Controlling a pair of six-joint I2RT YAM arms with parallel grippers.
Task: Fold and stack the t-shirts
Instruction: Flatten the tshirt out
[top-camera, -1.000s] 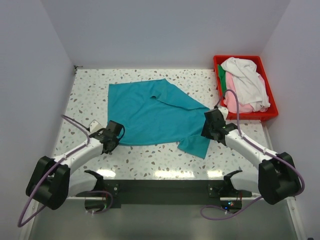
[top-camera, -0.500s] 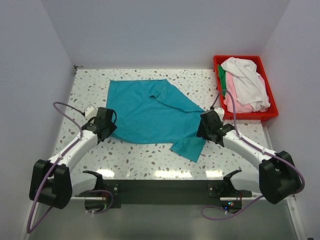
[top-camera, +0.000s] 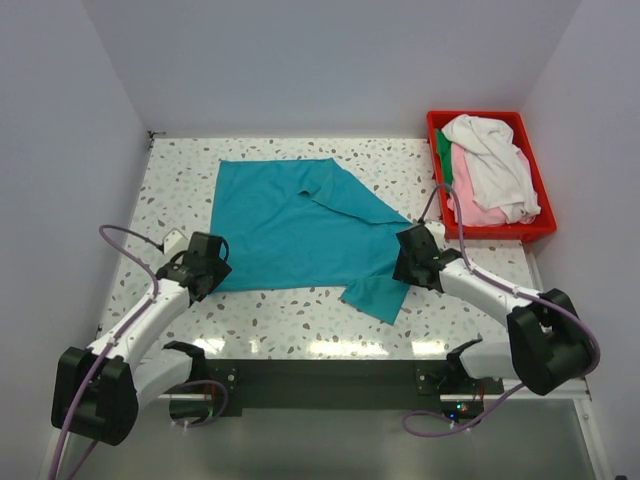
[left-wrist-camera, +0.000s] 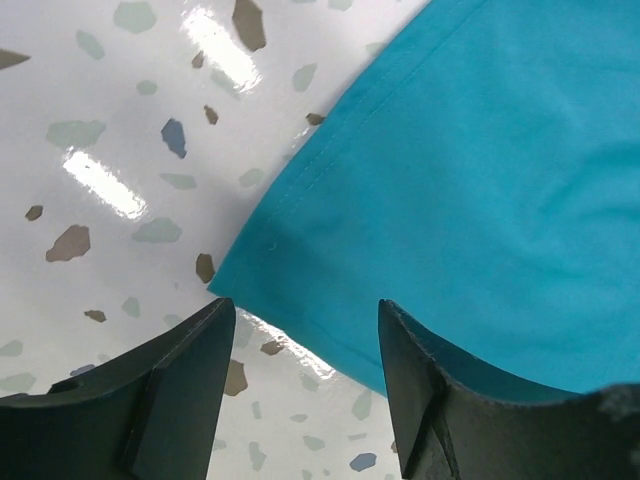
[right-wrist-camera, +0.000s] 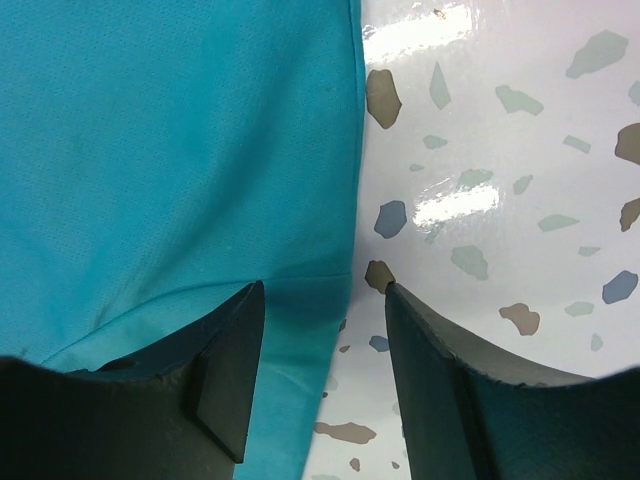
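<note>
A teal t-shirt (top-camera: 296, 225) lies spread on the speckled table, one sleeve sticking out at its near right corner (top-camera: 375, 297). My left gripper (top-camera: 208, 266) stands open at the shirt's near left corner (left-wrist-camera: 250, 270), holding nothing. My right gripper (top-camera: 410, 258) is open too, straddling the shirt's right edge (right-wrist-camera: 335, 250) just above the table. More t-shirts, white (top-camera: 495, 160), pink (top-camera: 468, 208) and dark green (top-camera: 443, 150), are heaped in the red bin (top-camera: 540, 228) at the far right.
The red bin sits against the right wall, close behind my right arm. Walls close the table on the left, back and right. Bare table (top-camera: 300, 315) shows between the shirt and the arm bases.
My left gripper has opened and let go of the shirt's near left corner after carrying it outward to the left. The shirt now lies flatter. The right gripper has shifted slightly left.
</note>
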